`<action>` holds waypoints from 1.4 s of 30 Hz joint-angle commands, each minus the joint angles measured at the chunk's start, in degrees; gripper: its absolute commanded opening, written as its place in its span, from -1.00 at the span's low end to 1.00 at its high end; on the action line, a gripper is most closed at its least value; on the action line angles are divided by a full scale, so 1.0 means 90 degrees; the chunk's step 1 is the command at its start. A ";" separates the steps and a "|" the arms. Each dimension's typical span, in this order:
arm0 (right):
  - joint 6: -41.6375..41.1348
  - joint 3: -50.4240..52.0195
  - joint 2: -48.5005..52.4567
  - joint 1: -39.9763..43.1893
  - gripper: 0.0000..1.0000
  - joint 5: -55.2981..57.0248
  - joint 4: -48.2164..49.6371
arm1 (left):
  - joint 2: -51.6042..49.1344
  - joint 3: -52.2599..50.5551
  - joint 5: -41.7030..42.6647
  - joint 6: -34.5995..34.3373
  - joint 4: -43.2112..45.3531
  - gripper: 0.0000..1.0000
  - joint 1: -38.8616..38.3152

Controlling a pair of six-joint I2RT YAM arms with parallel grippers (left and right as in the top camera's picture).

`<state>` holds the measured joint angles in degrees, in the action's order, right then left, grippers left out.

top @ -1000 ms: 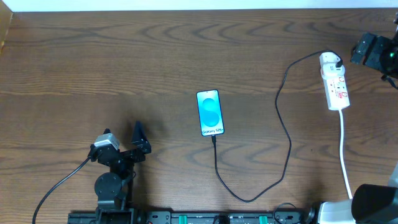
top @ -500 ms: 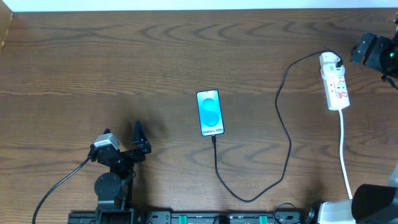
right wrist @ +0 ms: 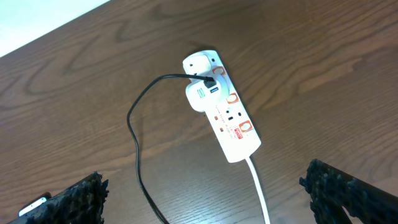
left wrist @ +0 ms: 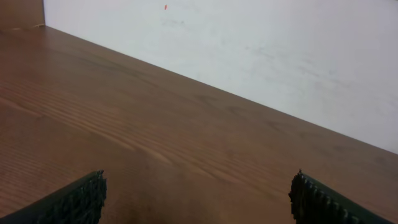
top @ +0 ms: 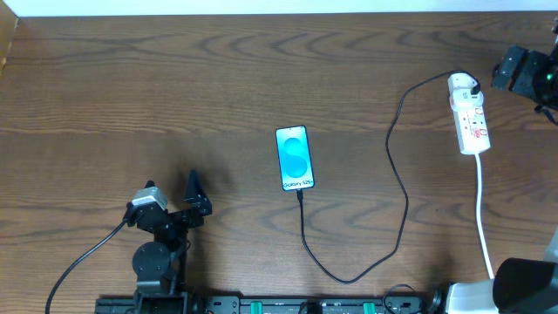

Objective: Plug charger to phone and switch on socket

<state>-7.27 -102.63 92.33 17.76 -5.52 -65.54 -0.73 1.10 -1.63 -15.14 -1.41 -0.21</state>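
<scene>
The phone (top: 295, 158) lies screen up at mid-table (top: 174, 87), and the charger (top: 302, 218) connector meets its near edge. The cable loops round to its white plug head (right wrist: 200, 96), which is inserted in the socket (right wrist: 233, 127) at the far right. The left gripper (left wrist: 199, 193) and the right gripper (right wrist: 205, 186) both have their jaws spread wide and hold nothing. The right gripper hovers near the socket.

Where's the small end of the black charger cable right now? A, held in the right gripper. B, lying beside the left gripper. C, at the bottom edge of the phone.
C: in the overhead view the charger runs straight up to the bottom edge of the phone.
</scene>
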 commanded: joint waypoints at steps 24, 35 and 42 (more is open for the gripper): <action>-0.0095 0.2951 -0.0578 -0.1236 0.98 0.0100 0.4114 | 0.0056 -0.0097 -0.0061 0.0056 -0.0294 0.87 0.0029; -0.0095 0.7834 -0.2892 -0.1566 0.99 0.0102 0.7718 | 0.0056 -0.0097 -0.0061 0.0056 -0.0294 0.88 0.0029; -0.0095 1.0091 -0.5166 -0.1566 0.99 0.0245 0.8587 | 0.0056 -0.0097 -0.0061 0.0056 -0.0294 0.87 0.0029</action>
<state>-7.70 -17.52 53.69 3.90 -4.40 10.85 -0.64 1.32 -1.63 -15.14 -1.72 -0.21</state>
